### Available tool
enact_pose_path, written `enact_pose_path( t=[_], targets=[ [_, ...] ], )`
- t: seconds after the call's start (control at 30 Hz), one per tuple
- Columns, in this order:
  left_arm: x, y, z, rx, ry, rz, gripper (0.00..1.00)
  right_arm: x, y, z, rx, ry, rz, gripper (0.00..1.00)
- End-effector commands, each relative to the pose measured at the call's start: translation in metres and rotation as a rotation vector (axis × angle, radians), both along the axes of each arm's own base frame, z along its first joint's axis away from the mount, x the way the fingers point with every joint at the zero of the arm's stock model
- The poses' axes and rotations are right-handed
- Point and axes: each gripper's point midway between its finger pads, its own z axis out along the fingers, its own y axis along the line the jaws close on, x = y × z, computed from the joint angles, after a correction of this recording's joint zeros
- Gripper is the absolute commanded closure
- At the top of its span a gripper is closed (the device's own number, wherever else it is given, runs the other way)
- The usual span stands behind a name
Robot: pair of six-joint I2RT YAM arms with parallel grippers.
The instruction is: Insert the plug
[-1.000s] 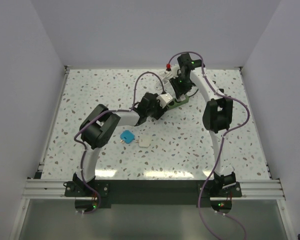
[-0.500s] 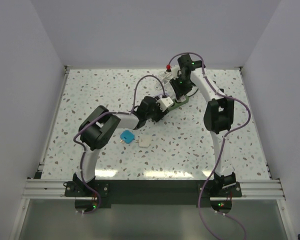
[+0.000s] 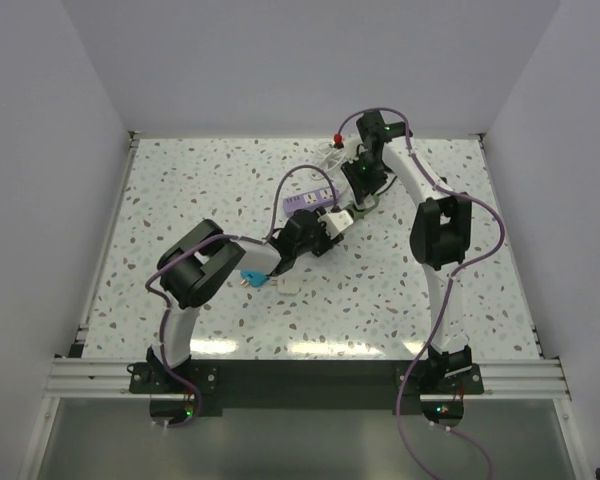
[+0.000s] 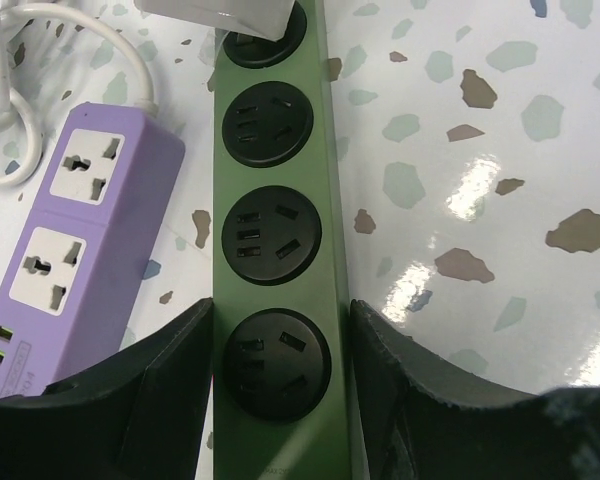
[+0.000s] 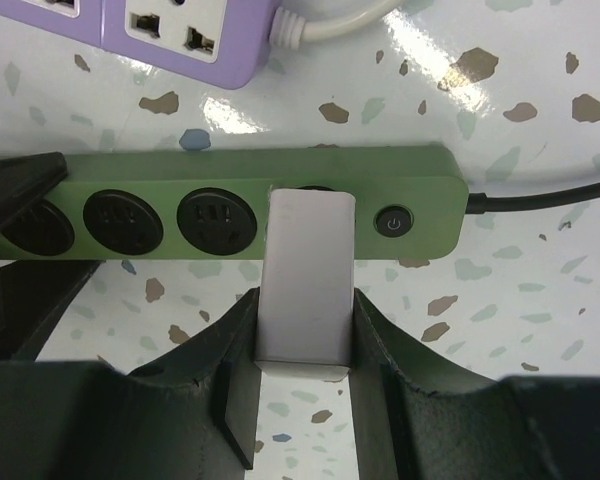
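Observation:
A green power strip [image 4: 280, 130] with round black sockets lies on the speckled table beside a purple power strip [image 4: 75, 250]. My left gripper [image 4: 280, 335] is shut on the green strip's near end, one finger on each long side. My right gripper [image 5: 305, 310] is shut on a white plug [image 5: 308, 270], which stands in the socket next to the strip's power button [image 5: 394, 221]. In the top view the left gripper [image 3: 330, 224] and the right gripper [image 3: 359, 190] are close together at the green strip [image 3: 354, 209].
The purple strip [image 3: 310, 199] lies just behind the green one, its white cord [image 4: 40, 30] coiled nearby. A blue adapter [image 3: 249, 278] and a white adapter [image 3: 287, 284] lie under my left forearm. A small red object [image 3: 337, 134] sits by the back wall.
My left gripper and forearm have swung nearer and to the right, now partly covering the blue adapter. The purple strip has come into view. My right gripper has barely moved.

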Motion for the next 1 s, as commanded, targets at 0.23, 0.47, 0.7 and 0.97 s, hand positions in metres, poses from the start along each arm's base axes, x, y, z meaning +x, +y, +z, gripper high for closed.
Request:
enact_pose_path(
  t=[0.23, 0.47, 0.7, 0.97],
  targets=[
    [-0.142, -0.035, -0.065, 0.091, 0.278, -0.371, 1.00, -0.037, 0.010, 0.014, 0.008, 0.134, 0.077, 1.00],
    [-0.145, -0.037, -0.073, 0.096, 0.291, -0.373, 1.00, -0.039, 0.010, -0.001, 0.002, 0.171, 0.085, 1.00],
    [-0.141, -0.038, -0.078, 0.110, 0.297, -0.358, 1.00, -0.050, 0.006, -0.004, -0.008, 0.194, 0.080, 1.00],
    [-0.137, -0.037, -0.078, 0.127, 0.284, -0.348, 1.00, -0.050, 0.002, -0.004, -0.028, 0.198, 0.072, 1.00]
  ],
)
